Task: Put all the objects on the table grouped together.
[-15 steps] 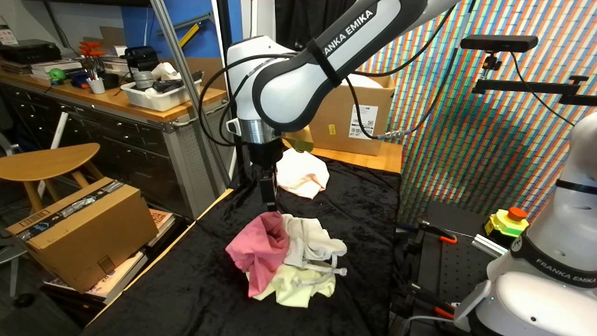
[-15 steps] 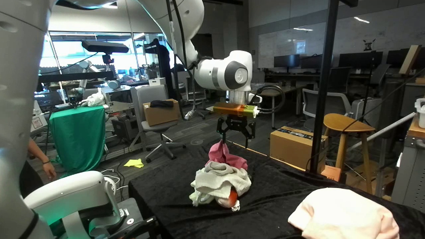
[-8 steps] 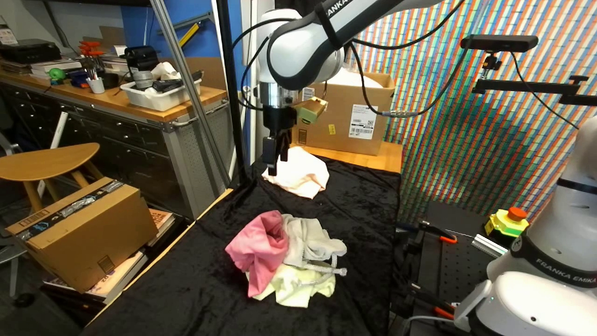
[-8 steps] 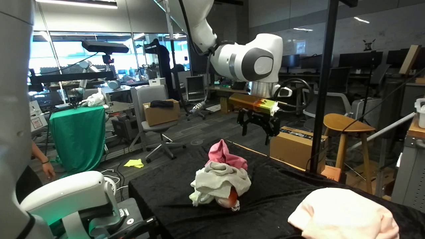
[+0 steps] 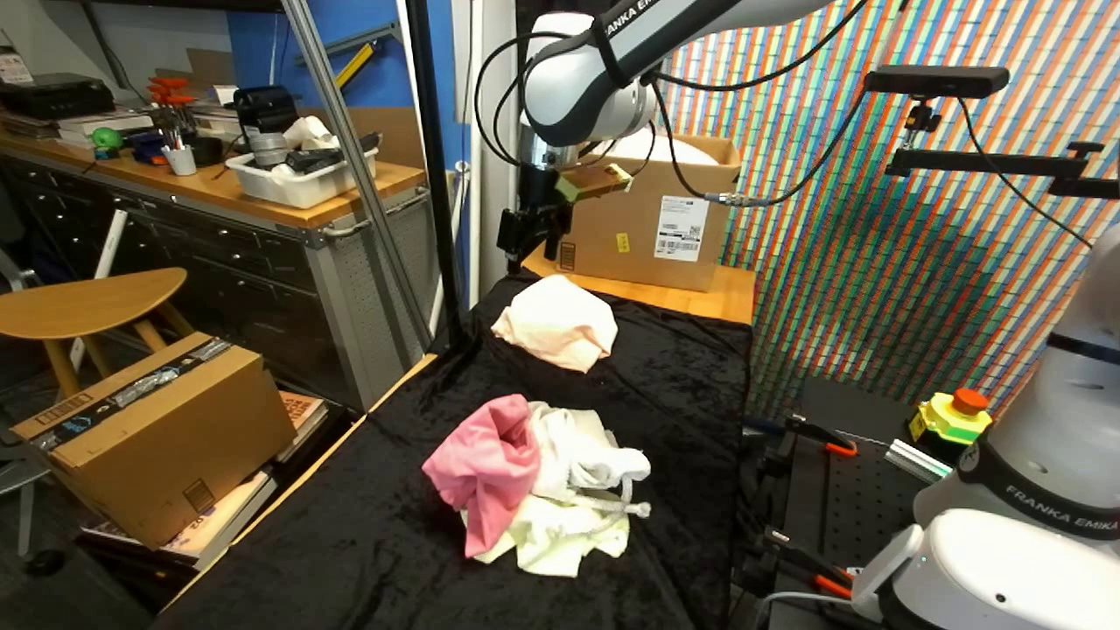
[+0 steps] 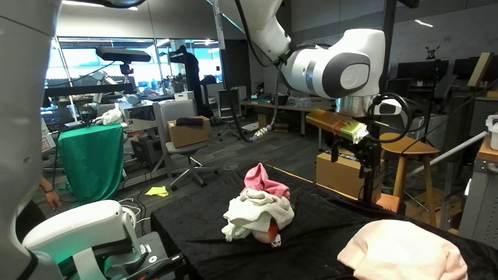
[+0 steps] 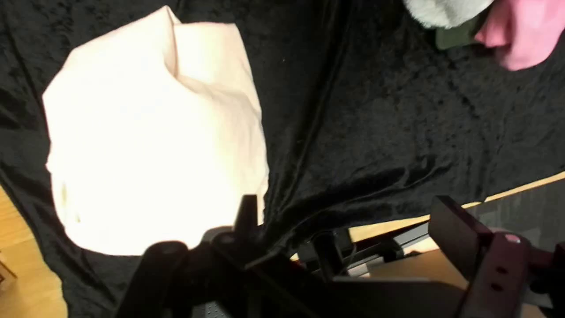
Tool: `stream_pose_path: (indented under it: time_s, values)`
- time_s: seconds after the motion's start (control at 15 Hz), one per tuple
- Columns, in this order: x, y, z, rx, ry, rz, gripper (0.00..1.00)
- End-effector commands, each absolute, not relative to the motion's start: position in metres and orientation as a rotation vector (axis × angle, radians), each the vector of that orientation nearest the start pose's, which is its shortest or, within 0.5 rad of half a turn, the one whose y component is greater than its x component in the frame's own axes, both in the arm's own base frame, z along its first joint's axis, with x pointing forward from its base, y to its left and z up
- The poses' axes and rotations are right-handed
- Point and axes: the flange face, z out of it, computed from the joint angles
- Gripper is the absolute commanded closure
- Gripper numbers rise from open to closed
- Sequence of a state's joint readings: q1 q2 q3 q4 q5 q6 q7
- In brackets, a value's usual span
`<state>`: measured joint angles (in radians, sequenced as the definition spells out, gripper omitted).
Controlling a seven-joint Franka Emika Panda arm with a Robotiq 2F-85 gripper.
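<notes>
My jaws are standing wide apart, holding nothing, high and off to one side of the cream rag (image 7: 150, 145), which is lying alone on the tabletop (image 5: 350, 534), well apart from the bunched pink rag (image 5: 490, 464), white rag (image 5: 573, 451) and pale yellow rag (image 5: 542, 547). I'm judging it best to centre over the lone one's crease (image 7: 173, 62), descend straight, pinch only its cloth, and lift before joining them.

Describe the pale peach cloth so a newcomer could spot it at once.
In an exterior view, find the black-covered table, then its end nearest the labelled cardboard box. There lies a crumpled pale peach cloth. Unlike the pink cloth, off-white cloth and yellow-green cloth heaped together, it lies by itself.
</notes>
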<state>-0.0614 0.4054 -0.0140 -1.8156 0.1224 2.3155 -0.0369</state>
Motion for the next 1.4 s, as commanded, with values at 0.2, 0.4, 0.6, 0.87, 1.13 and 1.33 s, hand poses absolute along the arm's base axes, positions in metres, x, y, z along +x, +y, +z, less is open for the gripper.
stream_pose_path:
  time_s: [0.2, 0.4, 0.6, 0.87, 1.13, 1.33]
  values:
    - [0.698, -0.104, 0.279, -3.053, 0.495, -0.252, 0.00]
    - [0.707, -0.130, 0.250, -3.049, 0.615, -0.225, 0.00]
    - [0.710, -0.156, 0.224, -3.032, 0.725, -0.191, 0.00]
    - [0.707, -0.184, 0.196, -3.010, 0.838, -0.150, 0.00]
    - [0.701, -0.206, 0.178, -2.996, 0.920, -0.124, 0.00]
    - [0.696, -0.218, 0.170, -2.985, 0.963, -0.113, 0.00]
